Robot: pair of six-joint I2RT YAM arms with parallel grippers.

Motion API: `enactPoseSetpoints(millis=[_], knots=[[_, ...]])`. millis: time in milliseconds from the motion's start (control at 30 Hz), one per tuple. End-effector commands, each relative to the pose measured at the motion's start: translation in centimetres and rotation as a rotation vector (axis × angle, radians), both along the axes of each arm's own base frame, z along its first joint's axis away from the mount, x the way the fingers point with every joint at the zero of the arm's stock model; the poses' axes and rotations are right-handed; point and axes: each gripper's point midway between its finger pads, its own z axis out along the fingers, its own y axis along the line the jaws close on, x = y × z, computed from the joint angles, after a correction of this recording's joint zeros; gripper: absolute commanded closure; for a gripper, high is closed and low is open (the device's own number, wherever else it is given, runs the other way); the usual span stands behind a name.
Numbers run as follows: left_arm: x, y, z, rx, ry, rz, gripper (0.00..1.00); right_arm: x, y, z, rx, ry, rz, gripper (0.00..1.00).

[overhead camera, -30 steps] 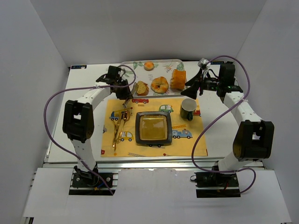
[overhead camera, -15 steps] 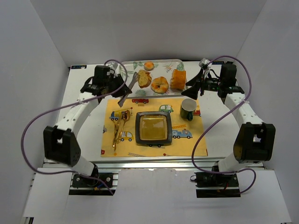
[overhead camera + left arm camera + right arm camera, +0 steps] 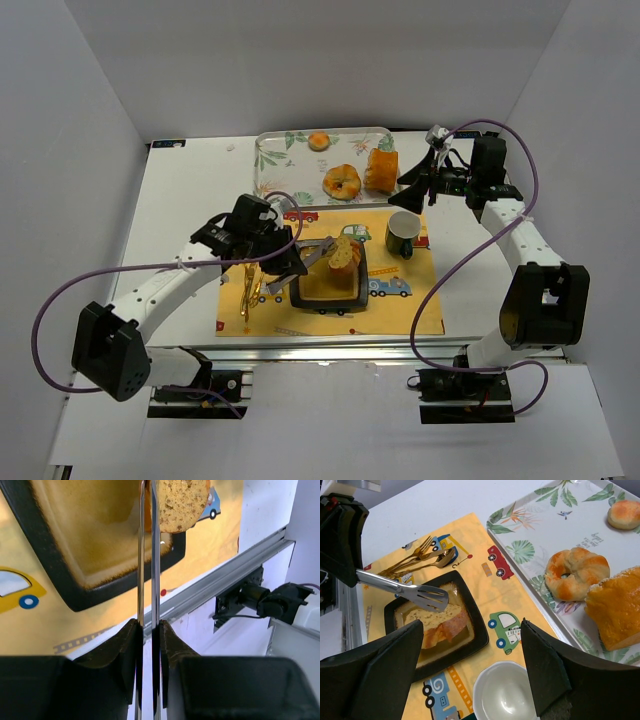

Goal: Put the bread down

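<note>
One bread slice (image 3: 181, 504), partly off-frame.

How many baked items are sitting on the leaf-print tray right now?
3: a small bun at the back, a ring pastry at the front, an orange loaf chunk to its right.

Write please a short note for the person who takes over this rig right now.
Left fingers: shut on tongs, which pinch the bread.
Right fingers: open, empty, hanging by the tray's right end.
Bread: at the plate on the mat; whether it touches, unclear.
Done: bread picked up, brought to plate.
Left: open tongs, leave bread on plate.
</note>
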Motion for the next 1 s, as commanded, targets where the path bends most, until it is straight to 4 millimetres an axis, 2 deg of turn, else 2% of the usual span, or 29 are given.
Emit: enactPoseSetpoints(millis=[0,100,233,400,633,733,800,867,900,933,967], knots=[[-0.6,0.0,1.0,-0.017,-0.032,0.007,0.88,-0.3,-0.1,1.5,0.012,-0.028,0.015,0.17],[-0.7,0.4,0.0,0.015,-0.024,0.02,0.72,-0.4,0.0,1.7,0.012,-0.03,0.016,0.17],[-0.2,0.0,0.3,0.003,-0.042,0.024,0.6,-0.6,0.0,1.6,0.012,-0.027,0.016,0.17],[0.2,-0.3,1.5,-0.009,-0.066,0.016,0.52,-0.7,0.0,1.5,0.008,-0.031,0.02,0.17],[0.5,-0.4,3.2,-0.012,-0.093,0.014,0.5,-0.7,0.0,1.3,0.007,-0.026,0.02,0.17],[1.5,0.3,4.1,0.023,-0.135,0.054,0.52,-0.8,0.0,1.3,0.004,-0.031,0.022,0.17],[2.9,1.6,4.3,0.069,-0.168,0.113,0.63,-0.8,0.0,1.3,-0.001,-0.047,0.03,0.17],[4.1,3.5,4.1,0.127,-0.201,0.157,0.78,-1.1,0.2,1.2,-0.009,-0.053,0.038,0.17],[5.9,6.6,4.0,0.192,-0.228,0.258,0.83,-1.1,0.3,1.2,-0.013,-0.06,0.041,0.17],[6.8,8.5,3.9,0.24,-0.26,0.285,0.87,-1.1,0.3,1.1,-0.018,-0.069,0.045,0.17],[8.2,11.8,3.5,0.283,-0.278,0.369,0.87,-1.2,0.4,1.0,-0.019,-0.064,0.048,0.17]])
